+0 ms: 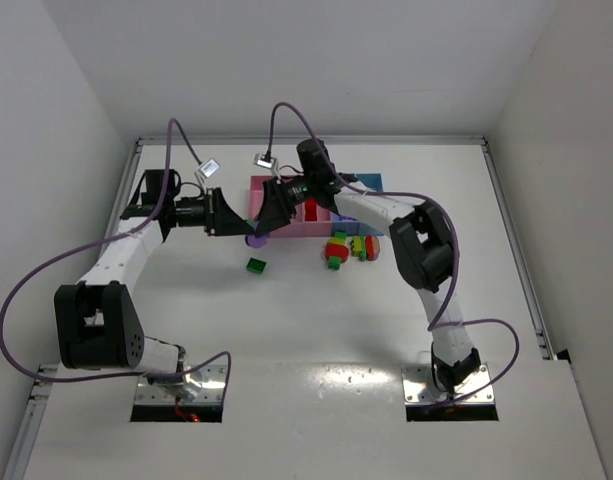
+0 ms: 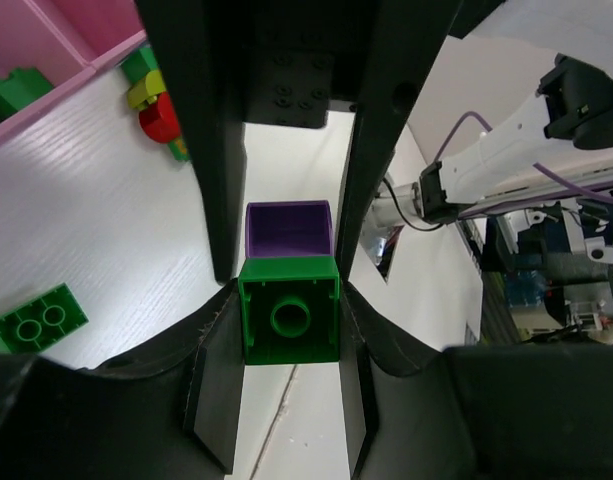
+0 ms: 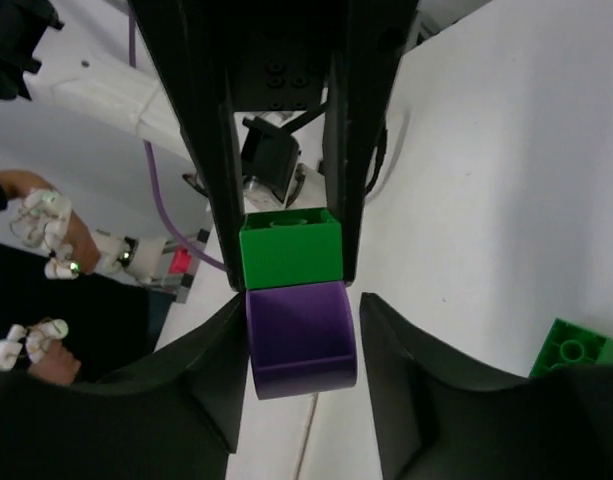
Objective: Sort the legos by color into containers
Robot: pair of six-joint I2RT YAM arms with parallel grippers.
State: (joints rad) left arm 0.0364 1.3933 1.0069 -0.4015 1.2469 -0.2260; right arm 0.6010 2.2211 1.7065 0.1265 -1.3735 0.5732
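A two-block stack hangs between my grippers above the table. Its green block [image 2: 289, 320] sits between my left gripper's [image 2: 289, 300] fingers, which are shut on it. Its purple block [image 3: 301, 340] lies between my right gripper's [image 3: 301, 310] jaws, touching the left finger, with a thin gap at the right one. In the top view the left gripper [image 1: 239, 227] and the right gripper [image 1: 259, 230] meet nose to nose just left of the containers [image 1: 258, 190], with the purple block [image 1: 254, 240] below them. The green block also shows in the right wrist view [image 3: 291, 248], and the purple one in the left wrist view [image 2: 288, 228].
A loose green brick [image 1: 256, 265] lies on the table below the grippers; it also shows in both wrist views [image 2: 31, 318] [image 3: 574, 348]. A pile of red, yellow and green legos [image 1: 348, 247] lies before the bins. A red brick [image 1: 311, 210] sits in a bin. A green brick [image 2: 11, 90] sits in a pink bin.
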